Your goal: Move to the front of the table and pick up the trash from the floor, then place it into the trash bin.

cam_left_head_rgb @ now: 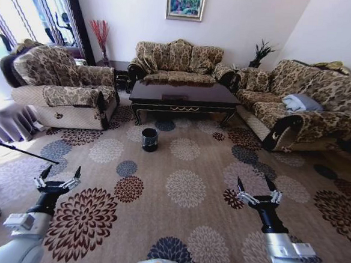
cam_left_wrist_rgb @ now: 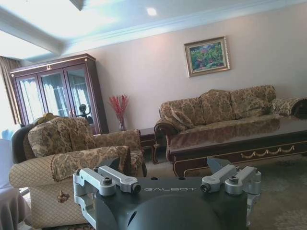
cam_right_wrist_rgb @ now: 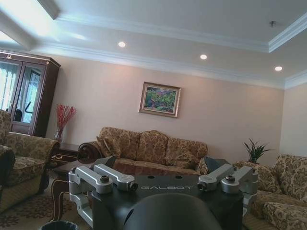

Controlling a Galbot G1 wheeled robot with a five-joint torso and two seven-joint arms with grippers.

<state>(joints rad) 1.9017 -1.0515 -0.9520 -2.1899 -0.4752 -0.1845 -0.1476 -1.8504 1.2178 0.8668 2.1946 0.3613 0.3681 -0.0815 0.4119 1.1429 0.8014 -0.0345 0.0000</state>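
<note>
Both arms held level and well above the floor (cam_left_head_rgb: 185, 168): left gripper (cam_left_head_rgb: 58, 174) and right gripper (cam_left_head_rgb: 256, 186) spread wide, empty. Far ahead, table (cam_left_head_rgb: 184, 96); trash bin (cam_left_head_rgb: 149, 139) just nearer, upright on carpet.

Right claw (cam_right_wrist_rgb: 160, 165) (fingers spread) faces table (cam_right_wrist_rgb: 139, 168).

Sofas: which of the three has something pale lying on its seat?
The sofa on the robot's right: a pale folded cloth lies on its seat. The other two seats are bare.

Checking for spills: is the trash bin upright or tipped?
Upright: the trash bin stands on the floor before the table, mouth up.
</note>
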